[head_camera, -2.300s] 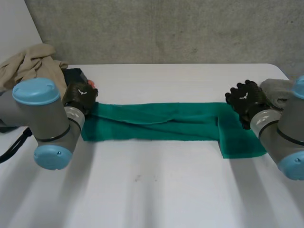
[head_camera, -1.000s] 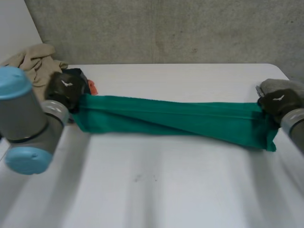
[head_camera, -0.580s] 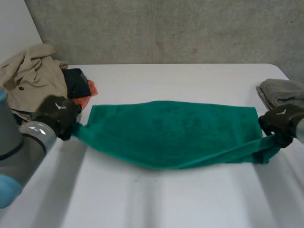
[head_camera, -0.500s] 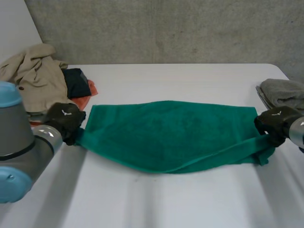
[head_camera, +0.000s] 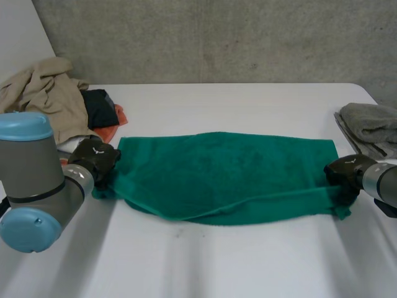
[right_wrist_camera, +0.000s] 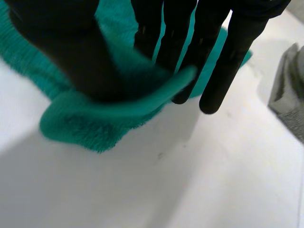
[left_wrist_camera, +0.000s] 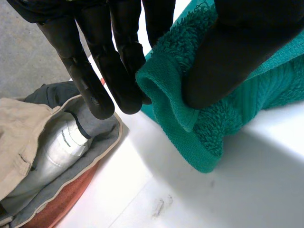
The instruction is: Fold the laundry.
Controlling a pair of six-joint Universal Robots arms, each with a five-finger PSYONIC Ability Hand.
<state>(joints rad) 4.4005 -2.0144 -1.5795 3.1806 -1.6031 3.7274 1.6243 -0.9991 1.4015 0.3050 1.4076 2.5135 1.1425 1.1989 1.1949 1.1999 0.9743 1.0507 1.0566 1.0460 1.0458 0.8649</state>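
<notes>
Beside the heap of beige and dark clothes (head_camera: 43, 99), the left hand (head_camera: 94, 159) pinches one near corner of the green terry towel (head_camera: 223, 171). The right hand (head_camera: 346, 171) pinches the other, probably so it lies stretched flat on the white surface (head_camera: 217, 261) for folding.

My left hand (head_camera: 96, 160) and right hand (head_camera: 343, 171) are black; the towel (head_camera: 223, 177) is plain teal green, the table (head_camera: 205, 261) white. At ten o'clock: beige clothes (head_camera: 43, 93), a navy piece (head_camera: 99, 107), an orange scrap (head_camera: 120, 116). At three o'clock: grey cloth (head_camera: 369, 124).
</notes>
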